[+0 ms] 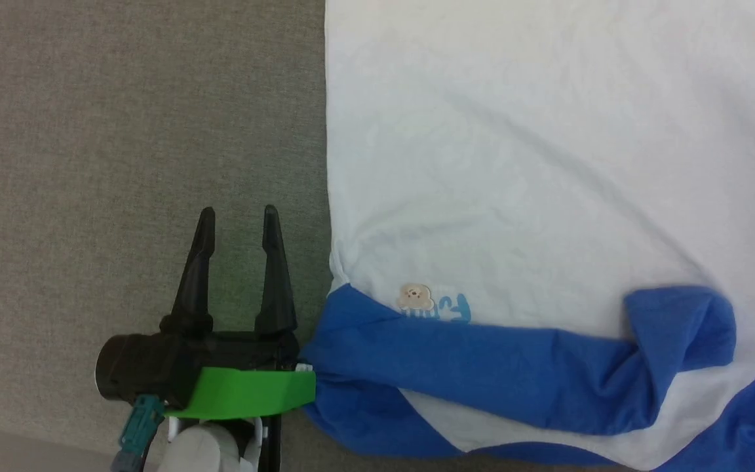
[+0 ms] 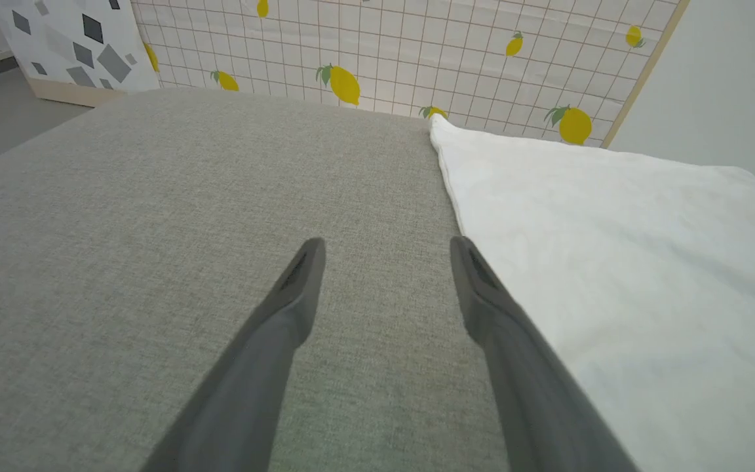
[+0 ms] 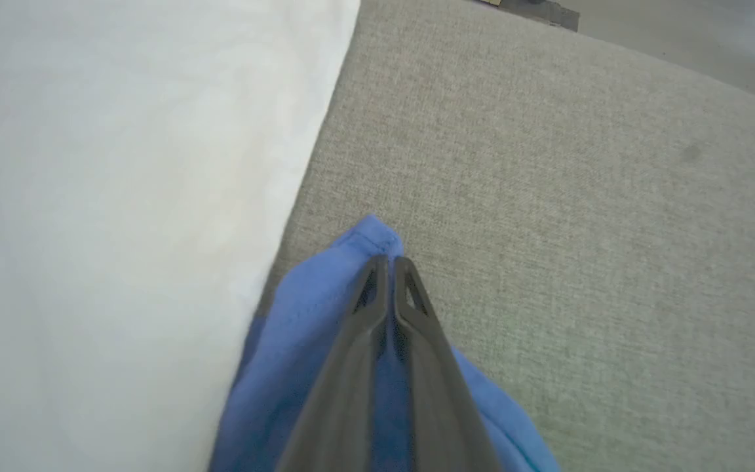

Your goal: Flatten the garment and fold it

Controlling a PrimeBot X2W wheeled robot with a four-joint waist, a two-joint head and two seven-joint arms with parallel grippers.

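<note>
White cloth with bright blue trim, the garment, lies spread on a grey woven surface, its white body mostly flat with faint creases. Along the garment's near edge a blue sleeve lies doubled over the white and bunched into a roll, just below a small printed badge. At the garment's right edge the right gripper has its fingers pressed together on a blue corner of cloth, a tip of fabric poking out past them. The left gripper sits just beside the garment's left edge over bare grey surface, fingers apart and holding nothing. Beyond the garment's far corner stands a lemon-patterned panel. Judging by this, flattening is the step in hand — the blue parts need drawing out before any fold. The next move likely calls for pulling the pinched corner outward, away from the white body — low and gently, so the thin cloth spreads without dragging the whole shirt.
</note>
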